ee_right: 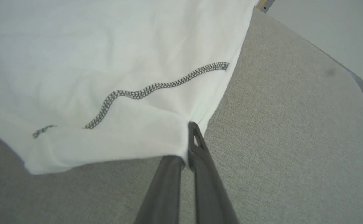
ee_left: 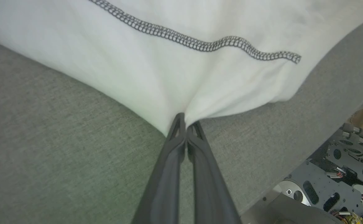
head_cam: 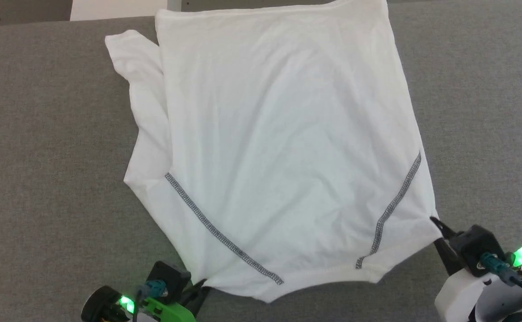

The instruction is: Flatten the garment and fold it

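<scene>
Head view with both wrist views. A thin white soft-fabric garment (head_cam: 283, 147) lies spread, mostly flat, on a grey cloth-covered table (head_cam: 42, 156). Its neck end is nearest the robot and its straight hem is at the table's far edge.

At the garment's far left corner, beyond the table, stands a white box (head_cam: 118, 10). Along the garment's left side a white sleeve (head_cam: 142, 98) is folded in beside the body and partly tucked beneath it, so this edge is uneven and creased.

At the garment's near left corner the left gripper (head_cam: 200, 285) is clamped on the fabric. In the left wrist view its two dark fingers (ee_left: 172, 161) meet at the tips, and the cloth puckers into folds there.

A dark grey zigzag-stitched left shoulder seam (head_cam: 221, 232) runs diagonally from the garment's left edge down to the neckline. The central panel is smooth, with soft shallow ripples. A matching right shoulder seam (head_cam: 393, 210) runs diagonally from the garment's right edge to the neckline.

At the garment's near right corner the right gripper (head_cam: 434, 228) is closed on the fabric. In the right wrist view one finger lies on top and the other passes under the cloth edge, which is drawn taut into a point.
</scene>
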### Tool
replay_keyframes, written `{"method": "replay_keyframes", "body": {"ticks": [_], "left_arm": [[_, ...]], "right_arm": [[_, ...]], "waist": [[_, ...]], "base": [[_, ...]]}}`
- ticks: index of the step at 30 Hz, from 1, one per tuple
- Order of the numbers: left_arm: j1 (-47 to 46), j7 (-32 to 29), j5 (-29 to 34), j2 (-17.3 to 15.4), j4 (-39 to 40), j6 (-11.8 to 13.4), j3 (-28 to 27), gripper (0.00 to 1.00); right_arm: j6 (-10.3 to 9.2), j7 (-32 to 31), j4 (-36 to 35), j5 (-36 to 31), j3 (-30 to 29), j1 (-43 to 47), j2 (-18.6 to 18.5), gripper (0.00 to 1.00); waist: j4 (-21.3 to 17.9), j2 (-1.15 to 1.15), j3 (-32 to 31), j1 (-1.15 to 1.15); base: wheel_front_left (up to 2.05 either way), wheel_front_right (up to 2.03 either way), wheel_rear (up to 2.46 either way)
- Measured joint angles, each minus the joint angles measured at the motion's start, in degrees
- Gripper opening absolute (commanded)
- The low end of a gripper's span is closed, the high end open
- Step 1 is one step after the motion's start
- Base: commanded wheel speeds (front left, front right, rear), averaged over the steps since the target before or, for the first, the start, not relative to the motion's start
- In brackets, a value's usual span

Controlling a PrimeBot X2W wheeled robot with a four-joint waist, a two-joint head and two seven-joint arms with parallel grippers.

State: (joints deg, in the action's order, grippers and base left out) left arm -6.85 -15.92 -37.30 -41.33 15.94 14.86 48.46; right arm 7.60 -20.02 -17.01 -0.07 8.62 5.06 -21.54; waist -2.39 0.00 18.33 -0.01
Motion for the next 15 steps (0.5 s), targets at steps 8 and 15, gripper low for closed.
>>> {"method": "replay_keyframes", "body": {"ticks": [8,15], "left_arm": [[1.49,-0.14,-1.34,0.81,-2.96,0.10,0.62,0.00],[3.16,-0.63,-4.09,2.13,-5.00,0.36,1.22,0.00]], "right_arm": [[0.00,-1.48,3.22,0.05,1.12,4.71,0.73,0.00],[0.00,-3.68,4.72,0.12,1.58,7.23,0.87,0.00]], "waist": [[0.19,0.00,-0.97,0.00],[0.29,0.00,-2.10,0.00]], "base": [[0.00,0.00,0.00],[0.00,0.00,0.00]]}}
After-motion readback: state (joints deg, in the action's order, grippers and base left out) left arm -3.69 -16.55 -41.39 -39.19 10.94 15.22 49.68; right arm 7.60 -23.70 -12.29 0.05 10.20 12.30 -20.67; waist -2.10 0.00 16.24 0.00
